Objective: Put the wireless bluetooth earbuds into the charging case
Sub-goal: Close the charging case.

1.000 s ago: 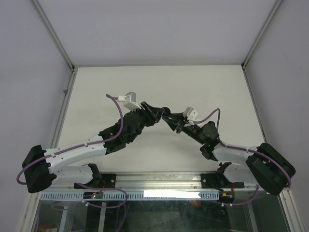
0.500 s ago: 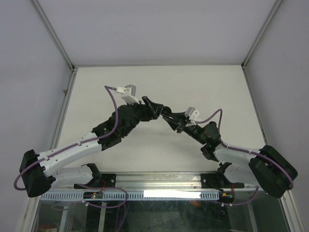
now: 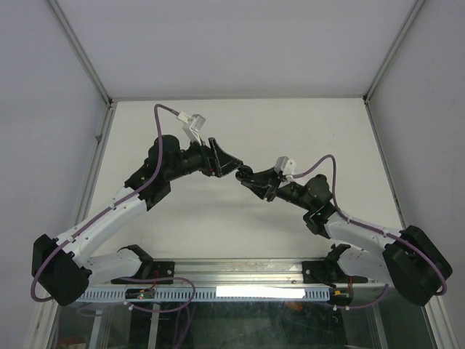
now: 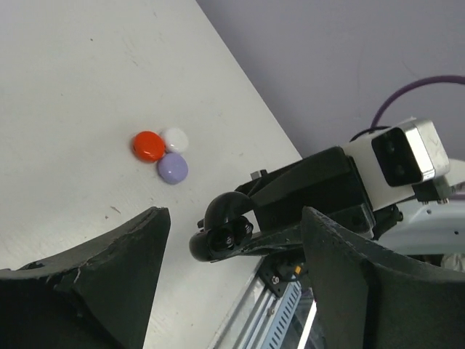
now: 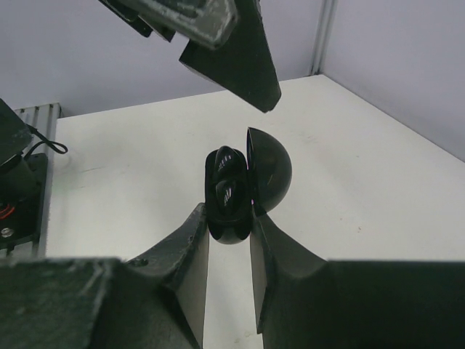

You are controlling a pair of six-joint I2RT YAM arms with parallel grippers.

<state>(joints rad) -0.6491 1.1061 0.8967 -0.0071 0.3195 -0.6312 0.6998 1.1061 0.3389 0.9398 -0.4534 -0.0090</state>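
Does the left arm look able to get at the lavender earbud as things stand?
Probably yes: the left fingers are open and empty, and the lavender earbud lies uncovered on the table. The red earbud and white earbud touching it may crowd the grasp.

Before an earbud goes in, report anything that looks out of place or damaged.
One finger of the left gripper has a ragged, chipped-looking inner edge. The red earbud, white earbud and lavender earbud lie touching on the table, outside the open charging case in the right gripper.
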